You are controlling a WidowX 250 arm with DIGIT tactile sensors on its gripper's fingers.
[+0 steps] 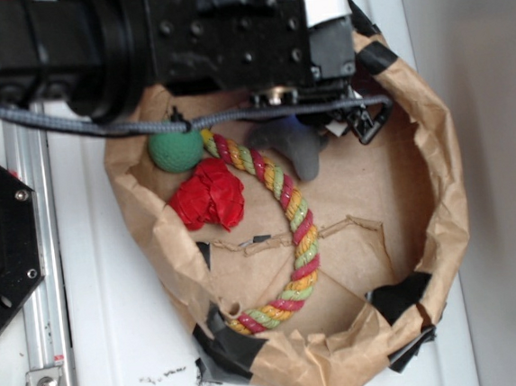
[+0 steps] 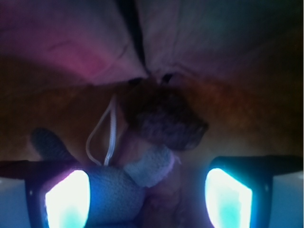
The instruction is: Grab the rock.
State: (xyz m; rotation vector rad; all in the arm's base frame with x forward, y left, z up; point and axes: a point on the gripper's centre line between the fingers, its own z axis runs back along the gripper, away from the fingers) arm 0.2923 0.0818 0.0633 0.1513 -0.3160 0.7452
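The rough dark brown rock (image 2: 164,118) lay just ahead of our gripper (image 2: 147,190), beyond its fingertips. The jaws stood apart, holding nothing. A grey plush animal toy (image 2: 111,192) sat between the glowing fingers (image 2: 66,194), against the crumpled brown paper bag wall (image 2: 71,42).

My arm (image 1: 181,33) is showing black screw-studded housing, a grey braided cable (image 1: 71,123) trailing, fingertips (image 2: 66,199) glowing cyan.

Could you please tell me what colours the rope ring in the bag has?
The rope ring is red, yellow and green twisted strands, clearest in the exterior view.
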